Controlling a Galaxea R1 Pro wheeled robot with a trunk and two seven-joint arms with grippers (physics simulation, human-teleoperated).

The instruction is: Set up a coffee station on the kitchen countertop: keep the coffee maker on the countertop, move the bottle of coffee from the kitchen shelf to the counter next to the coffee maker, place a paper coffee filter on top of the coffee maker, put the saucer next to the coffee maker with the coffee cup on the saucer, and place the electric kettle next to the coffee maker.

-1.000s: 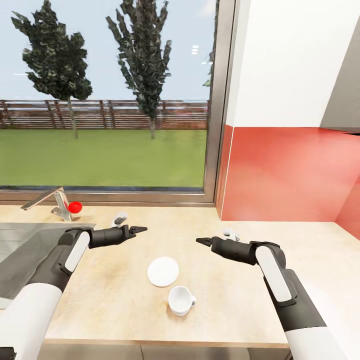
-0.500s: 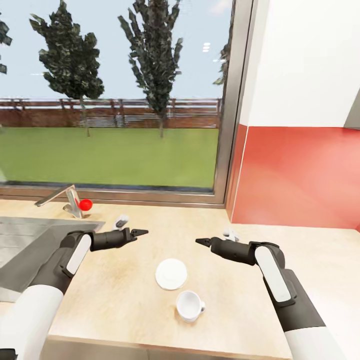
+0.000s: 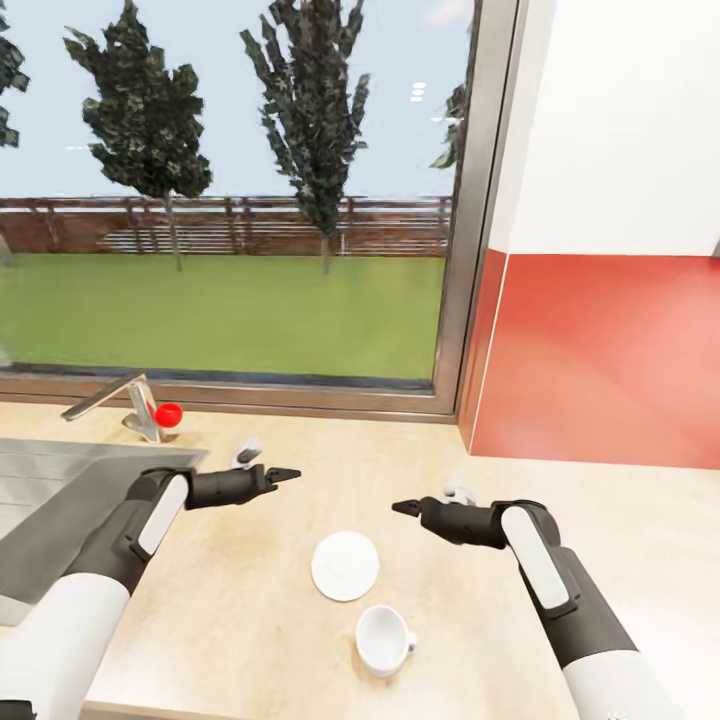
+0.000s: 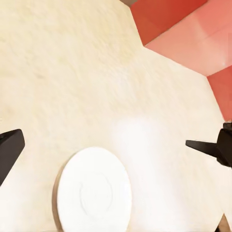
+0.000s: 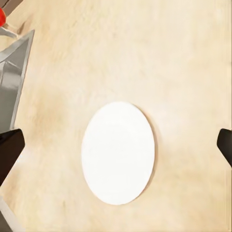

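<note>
Head view, what changed: your whole picture has slid since a second ago. The window frame and red wall panel [image 3: 600, 360] sit further right, and so does the tap [image 3: 130, 405] with its red knob. That is your base or head moving, not the crockery.
Head view, task things: the saucer [image 3: 345, 565] lies flat on the kitchen countertop [image 3: 250, 620], and the coffee cup [image 3: 384, 640] stands upright just beside it on the near side, not on it. Both kept their spacing to each other.
Head view, hands: your left gripper [image 3: 285, 474] and right gripper [image 3: 405, 507] hover above the worktop, tips pointing at each other, the saucer between and nearer you. Each is open, and neither carries anything.
Left wrist view: the saucer sits below, with the right gripper [image 4: 212, 147] across from it. Dark fingertips sit wide at the frame edges, so the left one is open.
Right wrist view: the saucer [image 5: 119, 152] is centred and bare, with the sink [image 5: 12, 72] corner off to one side.
Meaning for the task: you seem to be lining up on cup and saucer; cup on saucer is not yet done.
</note>
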